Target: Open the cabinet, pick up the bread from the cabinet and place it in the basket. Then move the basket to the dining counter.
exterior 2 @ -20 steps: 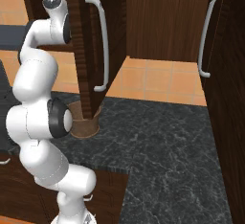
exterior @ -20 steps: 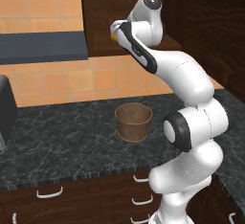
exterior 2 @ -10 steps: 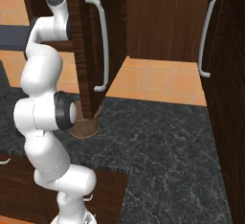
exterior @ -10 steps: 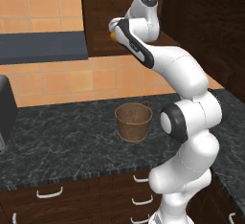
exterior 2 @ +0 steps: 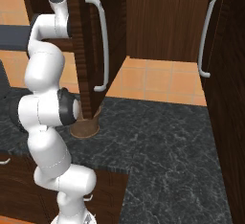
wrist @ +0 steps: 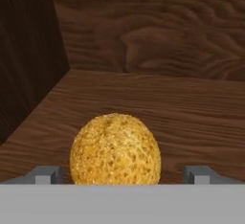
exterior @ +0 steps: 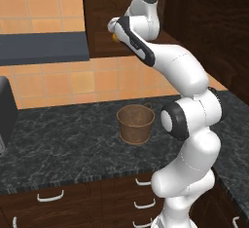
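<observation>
The round golden-brown bread (wrist: 115, 150) lies on the wooden shelf (wrist: 191, 117) inside the cabinet (exterior: 99, 17). My gripper (wrist: 123, 174) is open, one fingertip on each side of the bread, and not closed on it. In the left base view the hand (exterior: 116, 27) reaches into the cabinet, with a yellow bit of the bread (exterior: 115, 37) showing beside it. The cabinet door (exterior 2: 86, 50) stands swung open, its silver bar handle (exterior 2: 101, 50) facing out. The brown basket (exterior: 136, 123) stands empty on the black worktop below the hand.
The black marbled worktop (exterior: 63, 144) carries a dark appliance (exterior: 7, 110) at its left end. A grey hood (exterior: 44, 47) juts out left of the cabinet. Drawers with white handles (exterior: 51, 196) run below. Another dark door with a bar handle (exterior 2: 206, 36) stands at the right.
The arm has pushed the hand a little farther into the cabinet toward the bread. The basket has not moved.
</observation>
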